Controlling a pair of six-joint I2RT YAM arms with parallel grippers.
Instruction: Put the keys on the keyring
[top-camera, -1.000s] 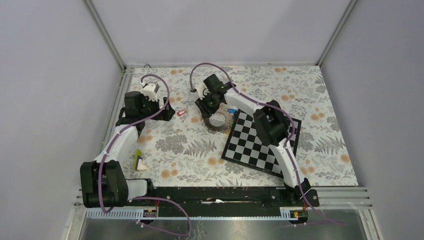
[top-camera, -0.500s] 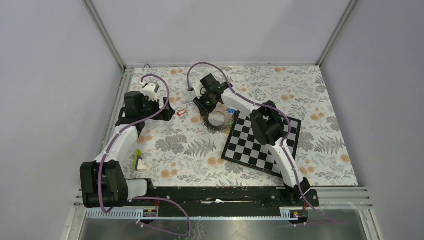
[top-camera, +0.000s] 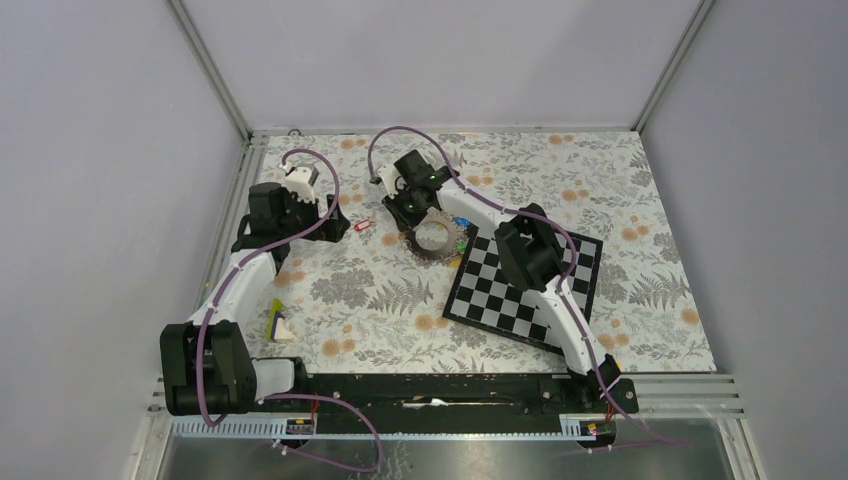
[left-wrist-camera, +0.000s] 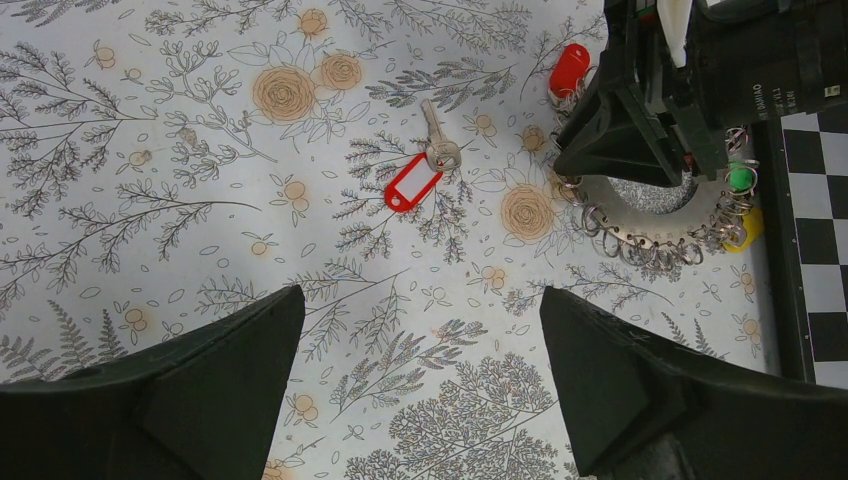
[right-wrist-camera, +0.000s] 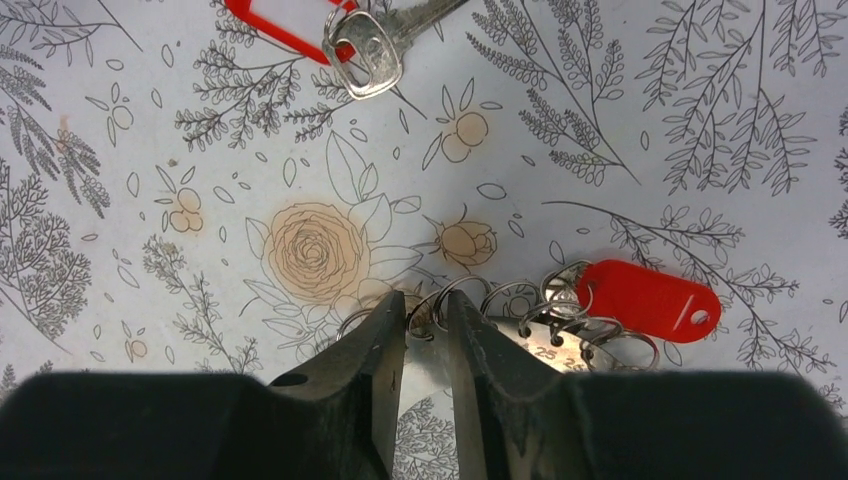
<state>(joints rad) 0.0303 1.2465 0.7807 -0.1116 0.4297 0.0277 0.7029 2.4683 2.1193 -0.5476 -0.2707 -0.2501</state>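
Note:
The keyring (top-camera: 418, 245) is a large grey ring lying left of the chessboard, its rim hung with small split rings (left-wrist-camera: 640, 248). Red (right-wrist-camera: 648, 298), green (left-wrist-camera: 740, 178) and yellow (left-wrist-camera: 745, 228) tags sit on it. A loose key with a red tag (left-wrist-camera: 413, 182) lies on the cloth between the arms, also seen in the top view (top-camera: 362, 226) and the right wrist view (right-wrist-camera: 362, 55). My right gripper (right-wrist-camera: 425, 300) stands over the keyring's upper-left rim (right-wrist-camera: 545, 345), jaws a narrow gap apart around a split ring. My left gripper (left-wrist-camera: 420, 300) hangs wide open above bare cloth, short of the loose key.
A black-and-white chessboard (top-camera: 520, 285) lies tilted right of the keyring, its edge close to the ring. A small yellow and white object (top-camera: 278, 322) rests by the left arm. Grey walls enclose the floral cloth (top-camera: 380, 300).
My right gripper has shifted slightly left over the keyring's rim and its jaws have narrowed. The left arm and the loose key have stayed put.

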